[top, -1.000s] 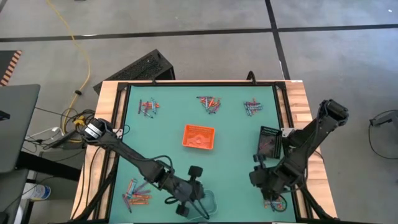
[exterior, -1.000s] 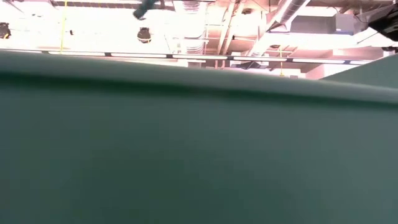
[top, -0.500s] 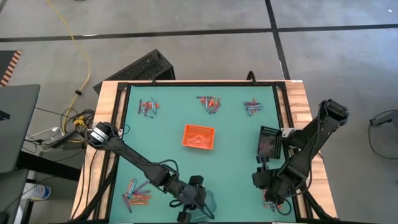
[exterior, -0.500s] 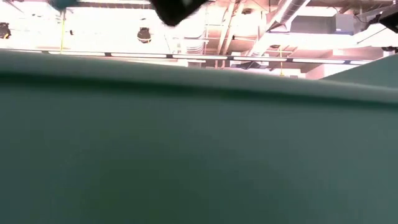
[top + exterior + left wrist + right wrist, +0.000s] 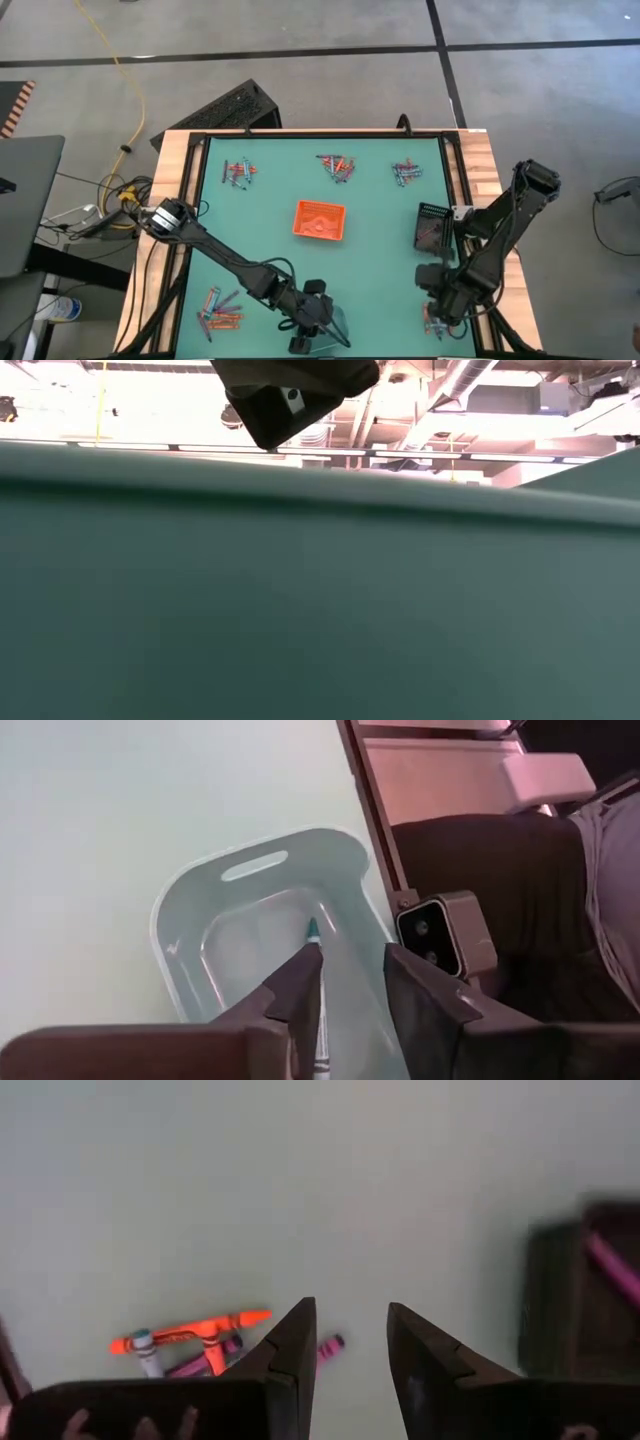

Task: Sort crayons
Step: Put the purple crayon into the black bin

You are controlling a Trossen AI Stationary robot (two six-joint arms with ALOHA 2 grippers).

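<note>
My left gripper [image 5: 352,955] stands open over the clear tray [image 5: 200,880] near the table's front edge [image 5: 335,325]. A blue-green crayon [image 5: 312,932] lies in the tray, along the inner side of one finger. My right gripper [image 5: 350,1308] is open and points down above the green mat. It is beside a small heap of orange and magenta crayons [image 5: 200,1335] at the near right [image 5: 440,325]. More crayon heaps lie at the far left [image 5: 238,172], far middle [image 5: 338,165], far right [image 5: 406,172] and near left [image 5: 222,310]. My left gripper has the blue-green crayon [image 5: 318,1020] running along the inner side of one finger [image 5: 300,980]. I cannot tell whether the finger touches it.
An orange tray [image 5: 320,220] sits mid-table. A black tray [image 5: 432,228] at the right holds a magenta crayon [image 5: 610,1265]. The table has a wooden rim [image 5: 165,200]. A small camera block [image 5: 440,930] sits just past the clear tray. The green mat fills most of the low view.
My left gripper has sunk and rolled over the clear tray, and its arm now shows at the top of the low view. My right gripper has rolled and shifted a little to the right, beside the crayon heap at the near right.
</note>
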